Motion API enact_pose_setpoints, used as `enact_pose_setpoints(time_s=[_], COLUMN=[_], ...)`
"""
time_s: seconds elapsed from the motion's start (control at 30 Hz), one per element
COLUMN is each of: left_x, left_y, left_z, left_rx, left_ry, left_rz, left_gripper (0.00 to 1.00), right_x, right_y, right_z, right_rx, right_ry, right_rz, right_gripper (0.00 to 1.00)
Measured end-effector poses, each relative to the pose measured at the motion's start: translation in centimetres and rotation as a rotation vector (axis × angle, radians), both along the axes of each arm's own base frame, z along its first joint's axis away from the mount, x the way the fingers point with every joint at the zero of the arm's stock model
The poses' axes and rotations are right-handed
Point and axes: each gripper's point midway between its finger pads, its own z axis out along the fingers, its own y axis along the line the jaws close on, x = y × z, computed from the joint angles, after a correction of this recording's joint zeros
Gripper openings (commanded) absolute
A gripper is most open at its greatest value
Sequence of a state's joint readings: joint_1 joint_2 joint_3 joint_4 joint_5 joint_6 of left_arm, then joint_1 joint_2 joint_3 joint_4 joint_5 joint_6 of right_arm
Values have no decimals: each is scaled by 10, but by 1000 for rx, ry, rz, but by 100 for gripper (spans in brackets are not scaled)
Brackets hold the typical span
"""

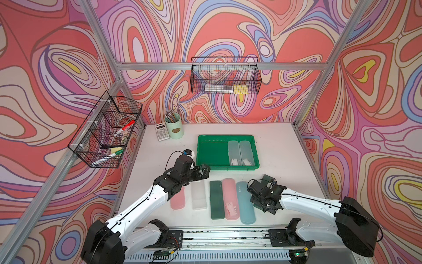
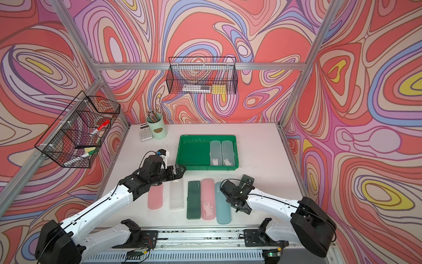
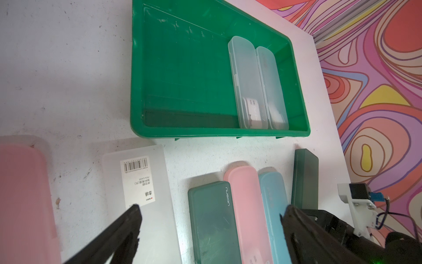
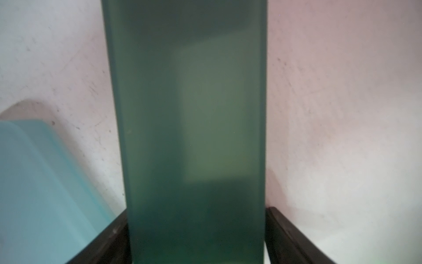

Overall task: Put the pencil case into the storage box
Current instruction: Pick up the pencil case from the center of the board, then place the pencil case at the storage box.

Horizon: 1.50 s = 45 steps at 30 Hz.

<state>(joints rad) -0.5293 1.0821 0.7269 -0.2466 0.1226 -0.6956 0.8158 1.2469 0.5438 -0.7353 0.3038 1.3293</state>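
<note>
Right wrist view shows the dark green pencil case (image 4: 194,114) in the middle. The right fingers (image 4: 287,237) are closing on both of its long sides, not yet grasping it. I cannot tell if it rests on the white surface (image 1: 285,148) or is a bit off it. It is near the front, at the right end of a row of cases, and not in the storage box (image 1: 225,136).

Just beside it lies a blue case (image 1: 245,203). Going left come a pink case (image 1: 230,198) and another dark green case (image 1: 215,198). These three lie side by side, touching. A little apart lie a clear case (image 1: 199,197) with a barcode sticker and a second pink case (image 1: 178,198), partly under the left arm.

The left fingers (image 3: 118,235) are spread wide and hold nothing. They hang over the far end of the clear case, near the front left corner of the storage box.

Farther back, the green storage box holds a see-through case (image 1: 233,150) and its twin (image 1: 246,152), side by side along its right side.

Behind the box, to the left, a pale green cup (image 1: 174,131) full of pens stands beside a calculator (image 1: 162,131). A side wire basket (image 1: 107,132) and a back wire basket (image 1: 225,77) hang on the walls.
</note>
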Motion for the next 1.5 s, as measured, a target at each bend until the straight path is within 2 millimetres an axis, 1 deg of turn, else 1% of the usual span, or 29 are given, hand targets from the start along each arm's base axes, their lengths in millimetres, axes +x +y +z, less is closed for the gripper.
enact_pose_setpoints(time_s=[0.1,0.2,0.3,0.37,0.5,0.6,0.7,0.83,0.93,1.13,1.2,1.3,1.4,1.5], left_x=[0,0,0,1,7,7,3,2,2,4,8,16,24,37], left_y=[-1,-1,-1,-1,0,2,4,4,5,4,2,-5,-15,-22], left_z=[-1,-1,2,9,33,40,40,43,51,62,68,78,82,84], left_rx=[-2,-2,-3,4,18,27,39,52,64,74,79,74,62,40], left_ry=[4,5,2,0,-42,-60,-53,-56,-67,-89,-94,-103,-95,-77], left_rz=[-4,-5,-4,-4,-6,-6,-11,-29,-32,-46,-53,-67,-87,-102], left_gripper=[99,99,99,99,100,99,99,99,99,99,99,99,99,99], right_x=[1,3,4,4,-3,-8,-5,2,2,-6,-6,-2,6,18], right_y=[-1,2,5,6,7,8,12,17,9,-11,-15,-14,-9,3], right_z=[-1,-1,-1,0,2,10,26,54,69,89,98,115,135,162], right_rx=[-33,-48,-60,-71,-92,-113,-111,-72,-70,-95,-100,-98,-93,-86], right_ry=[-3,-15,-26,-31,-19,-9,-31,-97,-128,-153,-166,-191,-225,-271], right_rz=[4,4,4,5,18,32,36,30,20,10,10,24,51,101], right_gripper=[79,76,67,65,63,62,61,61,60,59,59,59,59,61])
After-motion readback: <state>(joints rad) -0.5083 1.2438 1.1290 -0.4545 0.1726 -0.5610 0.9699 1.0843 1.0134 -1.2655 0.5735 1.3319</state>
